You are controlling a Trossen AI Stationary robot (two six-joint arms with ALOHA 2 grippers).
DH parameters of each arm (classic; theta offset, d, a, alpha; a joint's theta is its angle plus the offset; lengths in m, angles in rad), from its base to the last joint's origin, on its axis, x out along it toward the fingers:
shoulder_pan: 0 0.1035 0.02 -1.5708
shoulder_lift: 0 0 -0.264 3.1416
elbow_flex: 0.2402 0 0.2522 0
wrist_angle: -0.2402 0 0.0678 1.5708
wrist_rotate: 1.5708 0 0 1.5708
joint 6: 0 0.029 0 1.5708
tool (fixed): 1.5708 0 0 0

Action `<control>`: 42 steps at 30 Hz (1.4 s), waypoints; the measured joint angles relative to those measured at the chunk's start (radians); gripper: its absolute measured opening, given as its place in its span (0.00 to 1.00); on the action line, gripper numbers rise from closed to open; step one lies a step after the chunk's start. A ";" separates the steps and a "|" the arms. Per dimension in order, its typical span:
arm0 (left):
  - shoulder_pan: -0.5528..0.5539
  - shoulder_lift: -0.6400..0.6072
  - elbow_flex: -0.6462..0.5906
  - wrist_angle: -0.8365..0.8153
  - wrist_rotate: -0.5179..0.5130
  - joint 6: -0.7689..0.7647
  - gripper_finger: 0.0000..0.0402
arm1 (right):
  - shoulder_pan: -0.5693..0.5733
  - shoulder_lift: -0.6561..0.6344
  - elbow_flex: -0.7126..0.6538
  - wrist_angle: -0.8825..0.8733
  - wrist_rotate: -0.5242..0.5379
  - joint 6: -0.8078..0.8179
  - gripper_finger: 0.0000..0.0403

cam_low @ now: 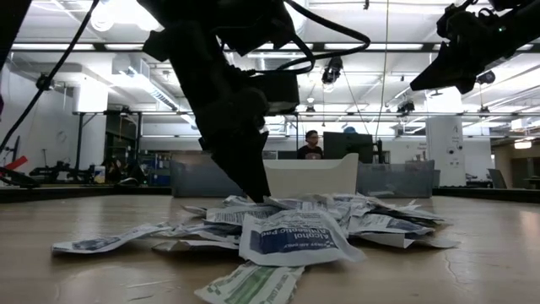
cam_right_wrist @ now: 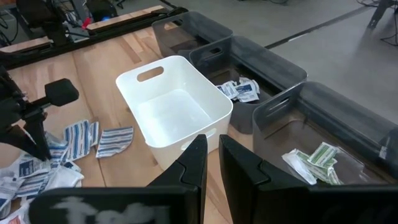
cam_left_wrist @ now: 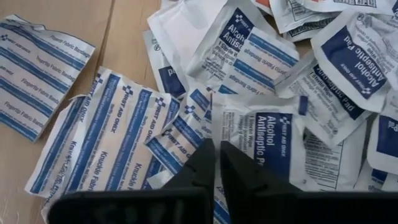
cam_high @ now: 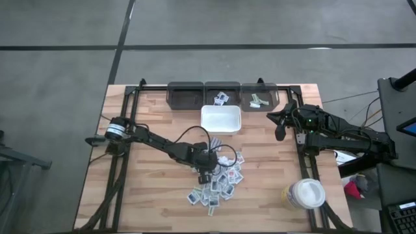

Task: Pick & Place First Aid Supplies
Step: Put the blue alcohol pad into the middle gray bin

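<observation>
On the wooden table (cam_high: 149,195), a heap of small flat first aid packets (cam_high: 218,179) with blue-striped print is seen in front of the white square tray (cam_high: 221,119). The left gripper (cam_high: 207,174) is lowered into this heap, its jaws nearly closed, apparently pinching one packet. Behind the tray, three dark bins (cam_high: 222,95) hold only a few packets, so most sorting is judged still undone. The right gripper (cam_high: 279,133) waits beside the tray, jaws narrow, nothing held.

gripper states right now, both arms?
Left hand: shut, down in the pile of first aid packets; whether it pinches one cannot be told.
Right hand: nearly shut, empty, beside the white tray.
</observation>
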 joint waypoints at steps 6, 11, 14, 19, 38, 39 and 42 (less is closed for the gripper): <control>0.000 -0.019 0.000 -0.008 0.001 0.000 0.00 | 0.000 0.000 -0.002 0.000 0.000 0.000 0.10; 0.000 -0.020 0.000 -0.010 0.001 0.000 0.00 | 0.000 -0.001 -0.003 0.000 0.000 0.003 0.10; 0.000 -0.025 0.000 -0.013 0.001 0.000 0.00 | 0.000 -0.001 -0.003 0.000 0.000 0.003 0.09; 0.000 -0.045 0.000 -0.026 -0.003 0.000 0.00 | 0.000 -0.001 -0.004 0.000 0.000 0.002 0.10; 0.000 -0.081 0.000 -0.042 -0.004 -0.007 0.01 | 0.000 -0.001 -0.005 -0.002 0.000 -0.001 0.10; 0.000 -0.080 -0.001 -0.043 -0.005 -0.015 0.02 | 0.000 -0.001 -0.005 -0.002 0.000 -0.001 0.10; 0.000 -0.080 -0.001 -0.067 -0.011 -0.039 0.08 | 0.000 -0.001 -0.005 -0.004 0.000 -0.001 0.10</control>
